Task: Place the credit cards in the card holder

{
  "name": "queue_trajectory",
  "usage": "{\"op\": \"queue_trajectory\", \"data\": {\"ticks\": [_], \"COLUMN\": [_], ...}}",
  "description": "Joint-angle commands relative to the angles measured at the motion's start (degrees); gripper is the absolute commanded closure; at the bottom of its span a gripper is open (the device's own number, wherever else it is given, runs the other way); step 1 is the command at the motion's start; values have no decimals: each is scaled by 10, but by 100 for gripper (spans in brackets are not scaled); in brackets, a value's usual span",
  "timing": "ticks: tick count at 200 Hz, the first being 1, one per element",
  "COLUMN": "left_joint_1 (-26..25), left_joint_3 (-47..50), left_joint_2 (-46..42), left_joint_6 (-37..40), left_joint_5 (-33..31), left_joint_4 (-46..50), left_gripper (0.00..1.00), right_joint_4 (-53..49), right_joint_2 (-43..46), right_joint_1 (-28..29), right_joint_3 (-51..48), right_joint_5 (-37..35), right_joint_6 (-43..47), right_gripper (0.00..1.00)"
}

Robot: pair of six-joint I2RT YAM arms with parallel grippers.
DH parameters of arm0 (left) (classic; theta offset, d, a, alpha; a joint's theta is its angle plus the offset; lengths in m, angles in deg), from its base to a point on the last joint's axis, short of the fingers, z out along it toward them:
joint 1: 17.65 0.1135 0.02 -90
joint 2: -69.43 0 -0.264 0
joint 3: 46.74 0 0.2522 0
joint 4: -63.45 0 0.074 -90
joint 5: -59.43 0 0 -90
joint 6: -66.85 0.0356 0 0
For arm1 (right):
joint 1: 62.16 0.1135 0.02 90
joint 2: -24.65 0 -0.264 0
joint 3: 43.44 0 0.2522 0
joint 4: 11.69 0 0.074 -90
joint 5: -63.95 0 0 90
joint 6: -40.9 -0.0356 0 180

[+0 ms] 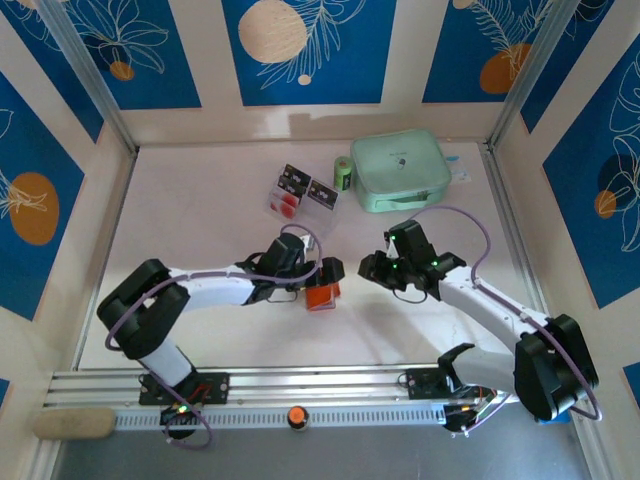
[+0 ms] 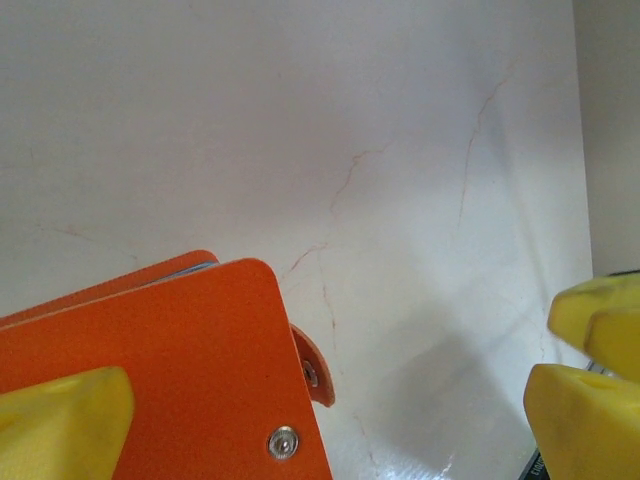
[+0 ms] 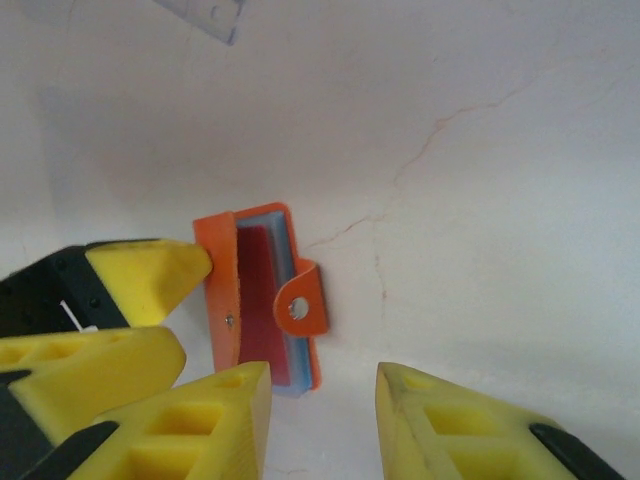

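The orange card holder [image 1: 322,296] stands on edge mid-table, slightly ajar, its snap tab hanging loose. In the left wrist view the card holder [image 2: 170,370] lies against one yellow finger [image 2: 60,425], and my left gripper [image 2: 330,440] is spread wide around it. In the right wrist view the card holder [image 3: 262,300] shows dark red and pale blue inner layers. My right gripper [image 3: 322,410] hovers just short of it, jaws apart with nothing between them. From above, the left gripper [image 1: 325,272] and right gripper [image 1: 372,268] face each other. Two small clear plastic packs with black labels sit further back.
A mint-green zip pouch [image 1: 400,170] sits at the back right, with a small green cylinder [image 1: 343,173] beside it. Aluminium rails [image 1: 515,220] and patterned walls border the table. The left gripper's fingertip [image 3: 150,275] touches the holder's cover in the right wrist view.
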Motion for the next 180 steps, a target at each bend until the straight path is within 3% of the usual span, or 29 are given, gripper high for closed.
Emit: {"op": "queue_trajectory", "data": {"ticks": [1, 63, 106, 180], "left_joint_1": [8, 81, 144, 171], "left_joint_3": [-23, -28, -19, -36], "left_joint_2": [-26, -105, -183, -176], "left_joint_6": [16, 38, 79, 170], "left_joint_5": [5, 18, -18, -58], "left_joint_4": [24, 79, 179, 315], "left_gripper": [0, 0, 0, 0], "right_joint_4": [-9, -9, -13, -43], "right_joint_2": [10, -43, -131, -227], "right_joint_1": [23, 122, 187, 214], "right_joint_3": [5, 76, 167, 209], "right_joint_5": [6, -28, -34, -43], "right_joint_6": [-16, -29, -15, 7], "right_gripper": [69, 75, 77, 90]}}
